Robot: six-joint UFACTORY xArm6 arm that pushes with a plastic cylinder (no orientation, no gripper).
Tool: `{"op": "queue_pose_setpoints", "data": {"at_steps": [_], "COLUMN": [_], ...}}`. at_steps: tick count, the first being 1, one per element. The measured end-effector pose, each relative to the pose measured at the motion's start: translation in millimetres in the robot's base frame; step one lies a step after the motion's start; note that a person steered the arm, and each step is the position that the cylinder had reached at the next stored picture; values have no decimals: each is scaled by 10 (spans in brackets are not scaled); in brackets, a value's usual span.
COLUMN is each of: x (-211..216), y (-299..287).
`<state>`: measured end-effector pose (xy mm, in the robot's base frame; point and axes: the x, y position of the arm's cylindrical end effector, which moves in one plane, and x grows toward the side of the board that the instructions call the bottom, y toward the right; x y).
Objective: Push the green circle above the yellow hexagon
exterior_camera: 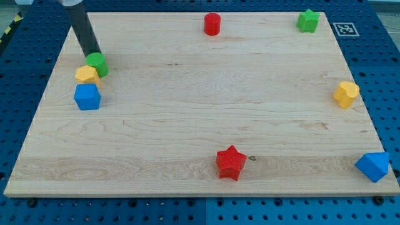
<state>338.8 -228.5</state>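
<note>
The green circle [98, 64] sits near the view's left edge of the wooden board, touching the yellow hexagon [87, 75] just below and left of it. My tip [93, 54] is at the green circle's upper left side, touching it or very close. The dark rod rises from there to the view's top left.
A blue cube [87, 97] lies right below the yellow hexagon. A red cylinder [212, 24] is at the top middle, a green star [308, 20] at the top right, a yellow block [345, 94] at the right edge, a blue block [374, 166] at the bottom right, a red star [230, 162] at the bottom middle.
</note>
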Motion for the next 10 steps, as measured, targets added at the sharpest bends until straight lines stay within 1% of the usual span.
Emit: {"op": "queue_pose_setpoints", "data": {"at_steps": [1, 2, 3, 4, 7, 8, 9, 10], "x": [23, 164, 217, 217, 463, 485, 380, 90], "y": [-23, 6, 6, -115, 86, 98, 94, 124]}}
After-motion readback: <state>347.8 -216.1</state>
